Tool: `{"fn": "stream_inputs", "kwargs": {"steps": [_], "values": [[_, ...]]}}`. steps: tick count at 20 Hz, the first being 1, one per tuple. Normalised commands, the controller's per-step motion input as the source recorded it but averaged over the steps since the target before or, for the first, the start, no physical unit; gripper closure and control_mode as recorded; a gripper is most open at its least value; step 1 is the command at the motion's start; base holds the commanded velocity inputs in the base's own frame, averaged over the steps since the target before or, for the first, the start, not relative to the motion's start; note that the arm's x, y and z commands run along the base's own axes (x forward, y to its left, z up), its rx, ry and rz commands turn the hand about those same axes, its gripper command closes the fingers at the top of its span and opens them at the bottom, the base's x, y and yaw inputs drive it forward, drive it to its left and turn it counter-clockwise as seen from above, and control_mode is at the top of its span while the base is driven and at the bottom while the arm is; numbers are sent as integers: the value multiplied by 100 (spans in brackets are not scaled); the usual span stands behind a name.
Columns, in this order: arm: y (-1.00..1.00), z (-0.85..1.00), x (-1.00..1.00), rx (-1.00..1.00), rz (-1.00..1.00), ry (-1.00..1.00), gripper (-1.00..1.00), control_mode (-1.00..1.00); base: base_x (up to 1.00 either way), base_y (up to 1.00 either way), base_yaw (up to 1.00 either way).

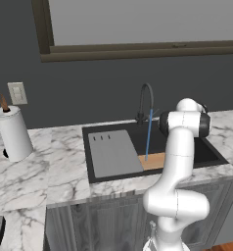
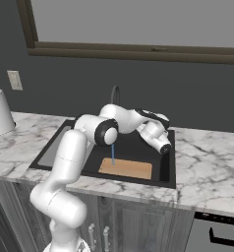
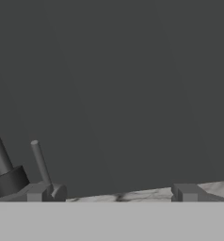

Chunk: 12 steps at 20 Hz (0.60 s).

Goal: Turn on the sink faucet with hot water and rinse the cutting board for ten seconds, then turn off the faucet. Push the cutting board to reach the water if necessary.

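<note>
Wide-apart finger tips are seen at the bottom of the hand view, so the claw (image 3: 115,193) is open and empty, with the sink faucet (image 3: 5,176) just beside its left tip. Below and in front of the claw, the cutting board (image 2: 126,169) lies flat in the sink (image 2: 163,170), struck by the water (image 2: 113,153) near one end.

The white arm (image 2: 70,162) rose from its base at the counter's front edge, bent at a dark-jointed elbow (image 2: 107,132), and reached forward over the sink (image 2: 168,167) toward its back edge. The forearm ran roughly level, and the wrist angled toward the back wall. The gripper (image 3: 114,193) stood with its jaws spread wide and nothing between its fingertips (image 3: 187,192), close to the counter's back edge.
</note>
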Motion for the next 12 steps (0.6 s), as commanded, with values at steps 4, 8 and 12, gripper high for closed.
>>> {"fn": "stream_inputs", "kwargs": {"steps": [4, 8, 12], "values": [[0, 0, 0, 0, 0, 0, -100, -100, 0, 0, 0], [0, 0, 0, 0, 0, 0, -100, -100, 0, 0, 0], [0, 0, 0, 0, 0, 0, -100, -100, 0, 0, 0]]}}
